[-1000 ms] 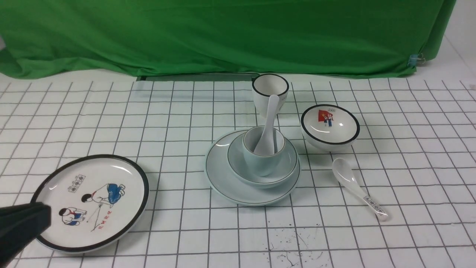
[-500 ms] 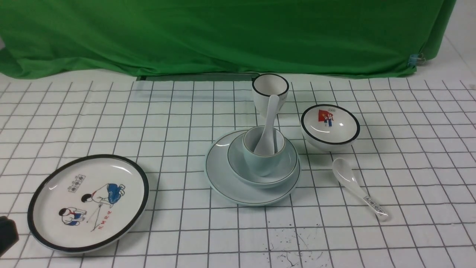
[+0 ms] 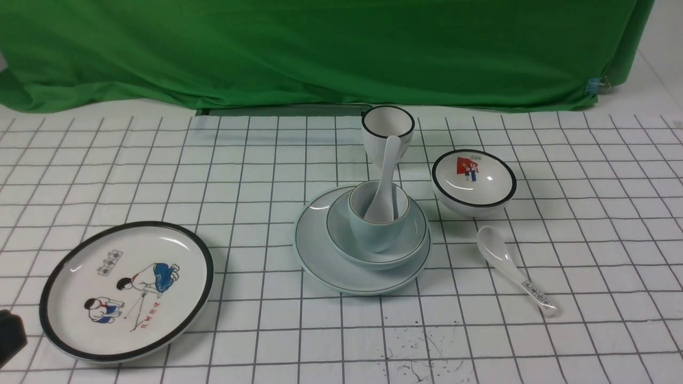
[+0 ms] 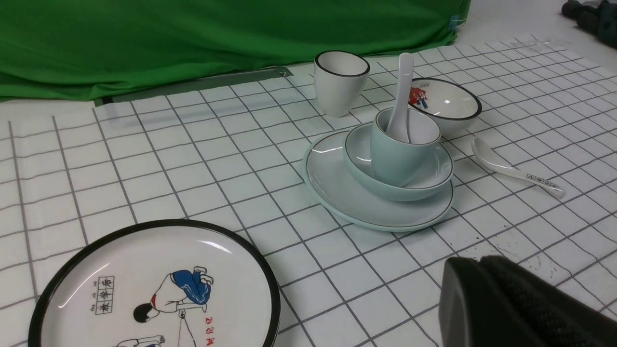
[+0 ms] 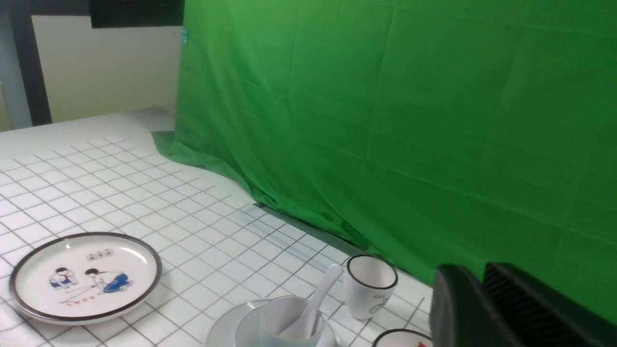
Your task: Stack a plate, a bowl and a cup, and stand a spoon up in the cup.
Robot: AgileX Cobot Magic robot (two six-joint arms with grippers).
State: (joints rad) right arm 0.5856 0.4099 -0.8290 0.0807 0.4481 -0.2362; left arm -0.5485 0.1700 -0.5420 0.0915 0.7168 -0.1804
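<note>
Gridded white tabletop (image 3: 256, 176), green cloth (image 3: 320, 48) behind. At centre: spoon (image 3: 385, 181) standing in cup (image 3: 373, 234), cup in bowl (image 3: 419, 237), bowl on plate (image 3: 320, 256). Left gripper (image 4: 483, 270) closed tight, empty, beside pictured plate (image 3: 176, 256). Right gripper (image 5: 483, 279) holding nothing visible; gap impossible to judge.

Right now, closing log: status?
Left jaws shut; right jaws unclear. White ceramic spoon stands in pale blue cup, in matching bowl, on round plate. Nothing blocking.

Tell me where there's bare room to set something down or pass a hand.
Widest: the table's left half, between picture plate, green cloth and stacked plate. Also free: the front strip before that plate, and the far right past the printed spoon. Crowded: tall cup, picture bowl and printed spoon close around that plate's right and rear.
</note>
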